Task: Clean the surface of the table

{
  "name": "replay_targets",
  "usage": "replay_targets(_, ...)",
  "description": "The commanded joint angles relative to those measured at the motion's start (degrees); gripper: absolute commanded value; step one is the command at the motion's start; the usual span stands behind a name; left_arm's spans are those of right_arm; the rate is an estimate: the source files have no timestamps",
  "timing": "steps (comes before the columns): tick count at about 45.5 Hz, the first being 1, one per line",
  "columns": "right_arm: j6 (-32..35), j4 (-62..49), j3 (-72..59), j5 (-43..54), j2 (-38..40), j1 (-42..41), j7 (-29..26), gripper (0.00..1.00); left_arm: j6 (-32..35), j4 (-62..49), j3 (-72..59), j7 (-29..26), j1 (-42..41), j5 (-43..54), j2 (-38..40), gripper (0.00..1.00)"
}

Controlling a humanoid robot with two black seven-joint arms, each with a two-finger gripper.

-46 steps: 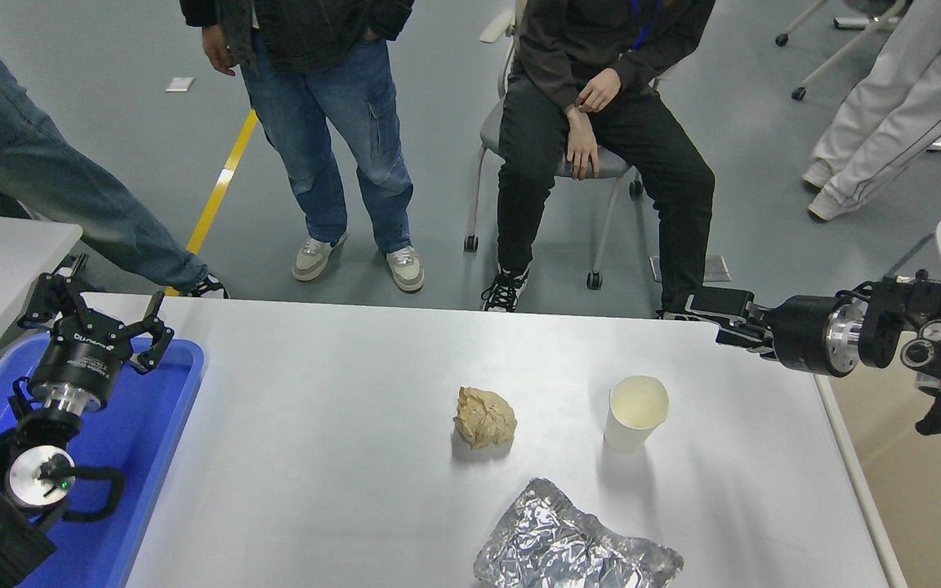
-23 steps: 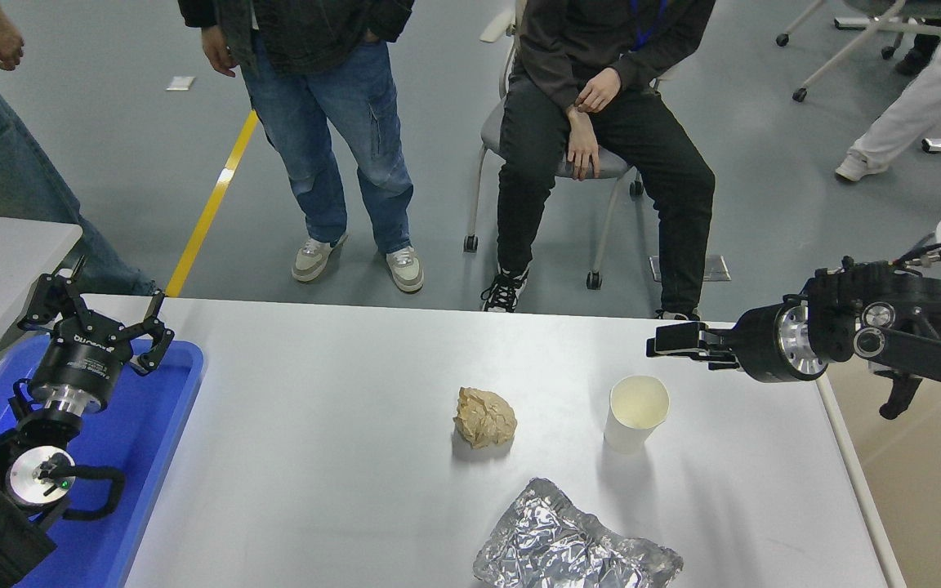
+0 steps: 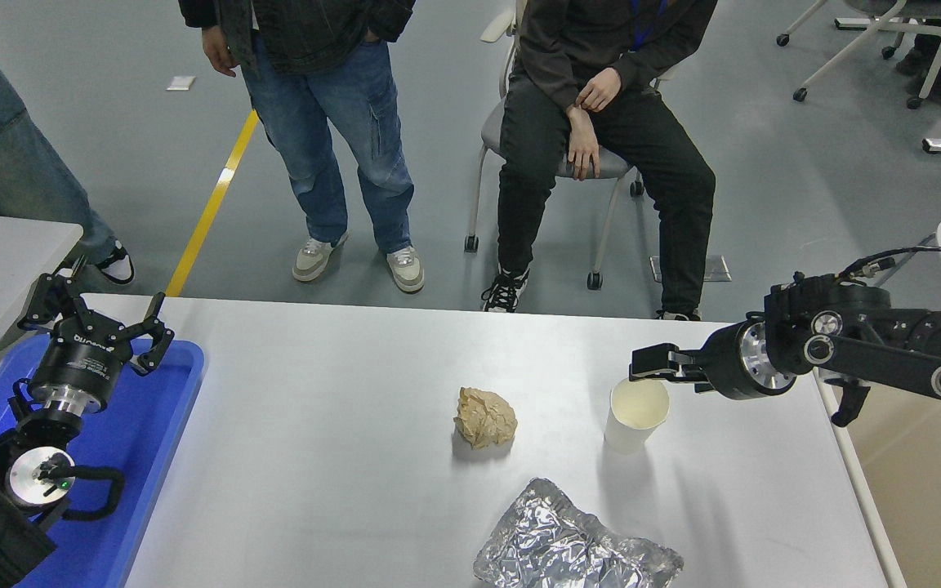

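Reaching farther in from the right edge, the right gripper (image 3: 642, 366) now hovers over the paper cup (image 3: 635, 413) on the table surface (image 3: 340, 425), its opening unreadable, touching nothing visibly.

On the table surface (image 3: 340, 425), a crumpled paper ball (image 3: 484, 417) lies near the centre. A paper cup (image 3: 636, 413) stands upright to its right. A foil sheet (image 3: 575, 551) lies at the near edge, before both. A tray (image 3: 156, 457) sits at the left end, the left gripper (image 3: 99, 314) above it. The right gripper (image 3: 642, 366) hangs just behind the cup's rim. Behind the table, one person sits on a chair (image 3: 548, 163); another stands to the left.
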State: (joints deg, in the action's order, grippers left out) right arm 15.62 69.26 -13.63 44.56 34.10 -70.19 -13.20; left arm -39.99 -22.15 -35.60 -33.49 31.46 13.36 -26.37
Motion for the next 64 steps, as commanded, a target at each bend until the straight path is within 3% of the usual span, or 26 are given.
replay_targets(1,0.03,-3.42,-0.35,0.53,-2.72,2.78,-0.87,0.99,0.00,0.00,0.00,0.00,0.00,0.00,0.00,1.00)
replay_targets(29,0.02,-7.73,-0.35,2.64,-6.50,3.74,-0.51,0.96,0.00,0.00,0.00,0.00,0.00,0.00,0.00,1.00)
replay_targets(34,0.03,-7.65,-0.35,2.55,-7.91,4.01,-0.51,0.77,0.00,0.00,0.00,0.00,0.00,0.00,0.00,1.00)
replay_targets(38,0.11,-7.47,-0.52,2.55,-8.08,4.01,-0.43,0.47,0.00,0.00,0.00,0.00,0.00,0.00,0.00,1.00)
replay_targets(49,0.20,-7.73,-1.93,2.81,-8.08,3.74,-0.34,0.04,0.00,0.00,0.00,0.00,0.00,0.00,0.00,1.00)
replay_targets(51,0.20,-7.73,-2.02,2.99,-8.08,3.66,-0.34,0.00,0.00,0.00,0.00,0.00,0.00,0.00,0.00,1.00)
replay_targets(64,0.20,-7.91,-1.93,3.07,-8.00,2.95,0.98,0.00,0.00,0.00,0.00,0.00,0.00,0.00,0.00,1.00)
